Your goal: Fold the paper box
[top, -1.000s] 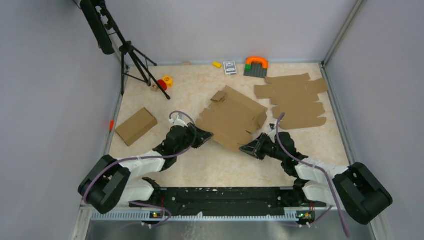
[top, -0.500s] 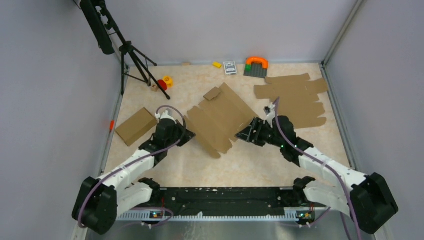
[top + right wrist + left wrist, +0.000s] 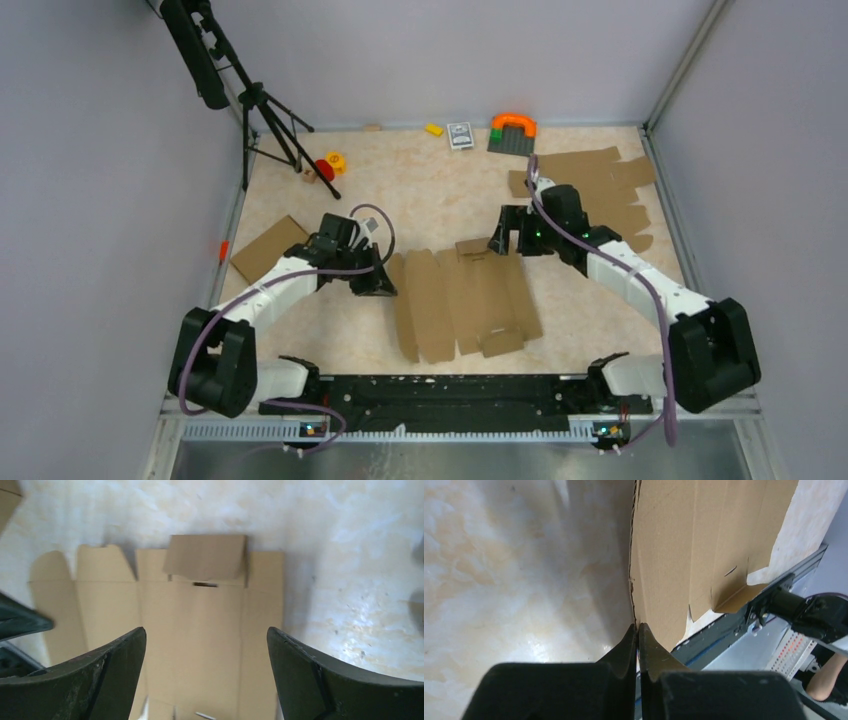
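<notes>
Nearest you, the paper box lies opened out flat on the marbled table, just toward 6 o'clock from the table's middle. Its long creases run from 6 to 12. A small tab curls up at its 5 o'clock corner.

At the sheet's 10 o'clock edge, the left gripper points down with its jaws pressed together. In the left wrist view the tips meet right at the cardboard's edge. You cannot tell whether a sliver of card is pinched there.

Farther out, at the sheet's 1 o'clock, the right gripper hovers with its jaws spread wide and holds nothing. Its wrist view looks down on the far flap, which is folded back over the panel and slightly raised.

Expect the sheet to be light and thin: stiff across each panel, willing to bend only along the creases, and likely to skate on the smooth tabletop when pushed. Lying flat, it gives you little to get a finger under. The lifted far flap or the curled near tab looks like the best hold. Pin a panel with the other arm so that the sheet does not slide.

Beyond, at 2 o'clock, sits the pile of similar cardboard sheets. A closed brown box sits at 9 o'clock and a tripod at 11.
</notes>
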